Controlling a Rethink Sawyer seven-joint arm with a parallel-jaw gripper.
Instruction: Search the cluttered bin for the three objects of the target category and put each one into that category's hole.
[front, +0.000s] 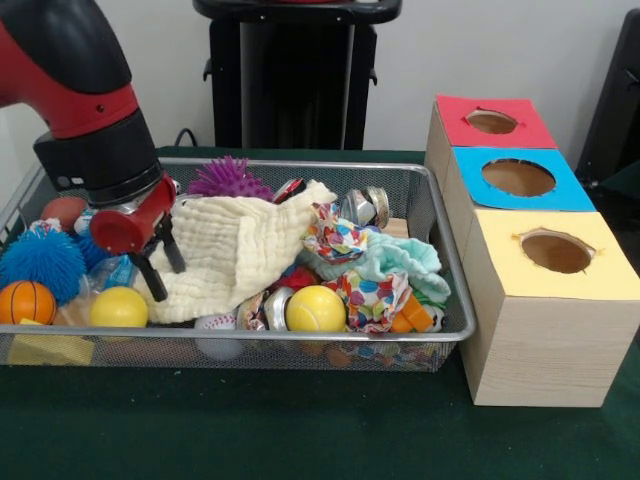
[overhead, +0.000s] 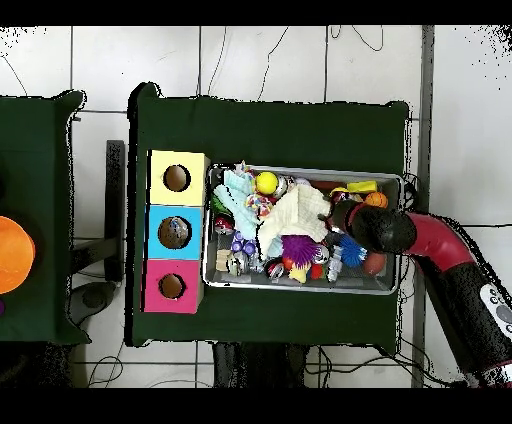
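Observation:
The wire mesh bin (front: 440, 250) is full of clutter and also shows in the overhead view (overhead: 300, 168). My gripper (front: 160, 262) hangs over the bin's left part, its two black fingers apart and empty, just above the left edge of a cream cloth (front: 240, 250). In the overhead view the gripper (overhead: 341, 216) is at the bin's right part. A bit of clear crinkly plastic with blue (front: 112, 270) shows just left of the fingers and is mostly hidden. I cannot pick out any other clear bottle. Three wooden boxes with holes stand beside the bin: red (front: 455, 122), blue (front: 470, 180), yellow (front: 500, 262).
In the bin lie a yellow ball (front: 119, 308), a tennis ball (front: 316, 308), an orange ball (front: 27, 300), a blue spiky ball (front: 42, 258), a purple spiky ball (front: 228, 178), crushed cans (front: 365, 205) and patterned cloths (front: 370, 295). The black pedestal (front: 295, 80) stands behind.

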